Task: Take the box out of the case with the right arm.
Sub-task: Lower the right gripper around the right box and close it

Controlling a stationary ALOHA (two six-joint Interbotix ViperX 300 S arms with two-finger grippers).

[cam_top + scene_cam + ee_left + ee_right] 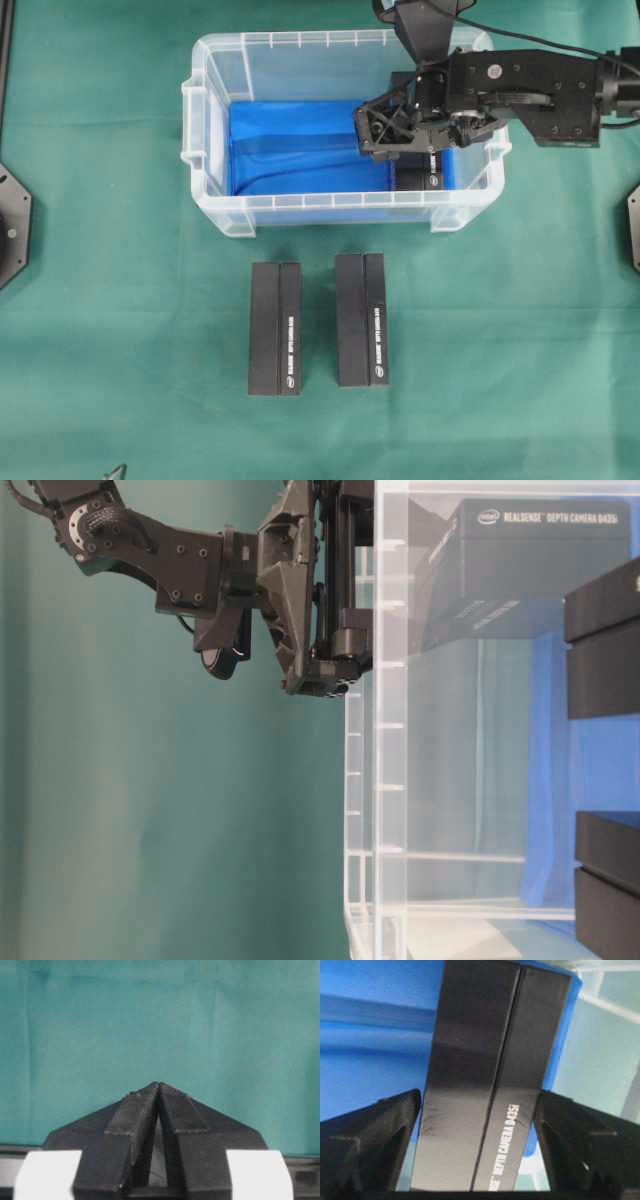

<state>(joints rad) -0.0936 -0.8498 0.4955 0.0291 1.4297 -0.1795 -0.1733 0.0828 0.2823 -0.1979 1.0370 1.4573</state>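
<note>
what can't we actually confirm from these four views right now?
- Contact: in the right wrist view the right gripper straddles the box, fingers wide; touch or grip cannot be told.
- Box in the overhead view: mostly hidden under the gripper.
- Box seating on the case floor: blurred by the translucent wall at table level.
- Box print: cut off by the right wrist frame edge.
- Left arm: only shut fingertips show.

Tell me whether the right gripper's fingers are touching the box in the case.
Cannot tell. In the right wrist view the fingers flank the box edge to edge; no clear gap or contact shows.
</note>
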